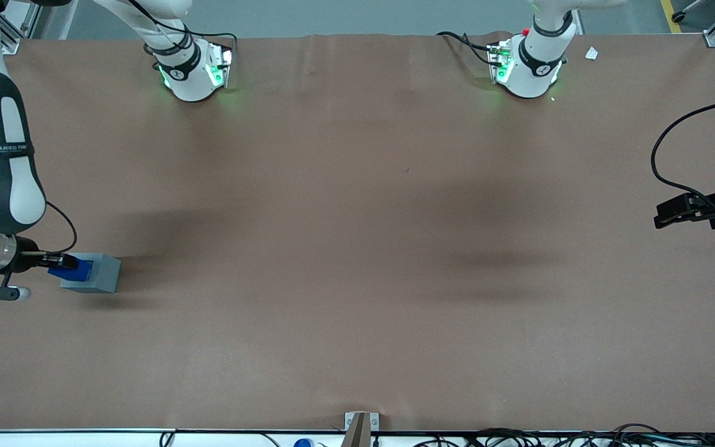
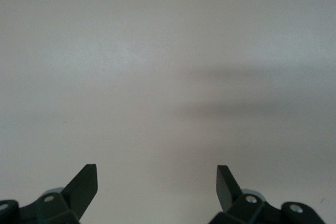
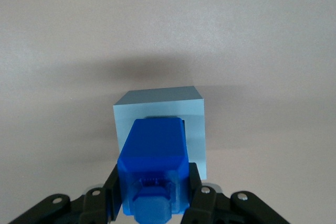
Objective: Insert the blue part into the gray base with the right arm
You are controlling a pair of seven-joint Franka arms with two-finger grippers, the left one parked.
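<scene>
The gray base stands on the brown table near the working arm's end. My right arm's gripper is right beside and above it, shut on the blue part. In the right wrist view the blue part is clamped between the two black fingers, with its stub end toward the camera. Its other end rests at the square recess in the top of the gray base. A thin dark gap of the recess shows round that end. How deep the part sits is hidden.
The two arm bases stand at the table edge farthest from the front camera. A metal bracket and cables lie at the nearest edge. The left wrist view shows only bare table.
</scene>
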